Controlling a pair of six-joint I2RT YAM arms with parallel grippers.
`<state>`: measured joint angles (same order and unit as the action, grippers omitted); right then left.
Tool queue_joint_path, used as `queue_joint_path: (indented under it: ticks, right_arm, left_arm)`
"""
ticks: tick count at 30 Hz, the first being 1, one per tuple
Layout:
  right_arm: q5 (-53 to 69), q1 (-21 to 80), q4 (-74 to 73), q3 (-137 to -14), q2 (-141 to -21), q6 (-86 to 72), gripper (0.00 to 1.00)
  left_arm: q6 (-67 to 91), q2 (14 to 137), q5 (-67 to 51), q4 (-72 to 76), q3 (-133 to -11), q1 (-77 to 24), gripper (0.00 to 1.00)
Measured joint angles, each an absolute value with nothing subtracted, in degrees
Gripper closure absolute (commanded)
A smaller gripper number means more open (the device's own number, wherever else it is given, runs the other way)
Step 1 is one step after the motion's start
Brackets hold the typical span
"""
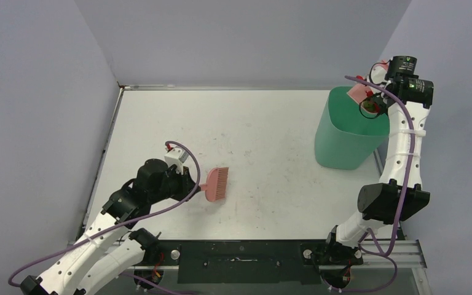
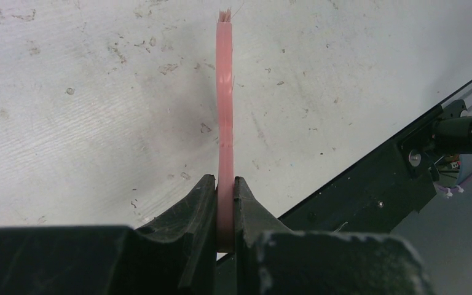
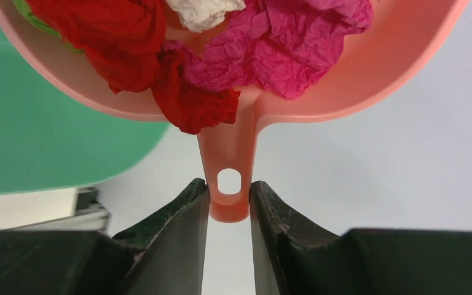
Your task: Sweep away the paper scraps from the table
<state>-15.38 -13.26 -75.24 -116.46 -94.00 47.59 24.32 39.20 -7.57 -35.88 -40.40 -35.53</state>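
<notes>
Paper scraps (image 3: 270, 55) lie heaped in a pink dustpan (image 3: 375, 67): red and magenta pieces in front, a white one behind them and a sliver of green at the left edge. One red piece hangs over the pan's lip beside the handle.

Right gripper (image 3: 228, 196): jaws narrowed onto the end of the dustpan's handle, one finger on each side of the hanging hole. In the top view the right gripper (image 1: 373, 101) holds the dustpan (image 1: 358, 93) at the open mouth of the green bin (image 1: 344, 138), which stands at the far right of the table (image 1: 252, 123). In the right wrist view the bin (image 3: 37, 141) fills the left side behind the pan.

Left gripper (image 2: 224, 184): jaws nearly together, pinching the flat handle of a pink brush (image 2: 224, 104), seen edge-on with its bristles pointing away. In the top view the left gripper (image 1: 198, 186) and the brush (image 1: 217, 183) are over the near left part of the table; whether the bristles touch the surface cannot be told.

Table (image 2: 98, 92): white and marked with small dark scuffs around the brush. Every scrap that shows is in the dustpan.
</notes>
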Motion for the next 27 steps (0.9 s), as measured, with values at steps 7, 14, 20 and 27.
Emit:
queue_joint_path:
  ticks: [7, 14, 20, 27]
  right_arm:
    - [-29.3, -12.4, -61.9, -103.3, -91.2, 64.7, 0.92]
    - [-38.5, -9.1, -40.8, -84.0, -80.4, 87.9, 0.9]
    - [-42.2, -9.0, -30.7, -82.3, -76.6, 96.3, 0.9]
    - [-43.0, -9.0, -29.1, -82.3, -76.7, 98.3, 0.9]
  left_arm:
    - [24.3, 36.9, -7.7, -35.7, -39.5, -35.5, 1.0]
    - [24.2, 36.8, -7.8, -35.4, -38.9, -35.5, 1.0]
    - [23.8, 36.8, -7.8, -35.0, -38.3, -35.5, 1.0]
    - [23.7, 35.8, -7.8, -34.6, -37.8, -35.5, 1.0]
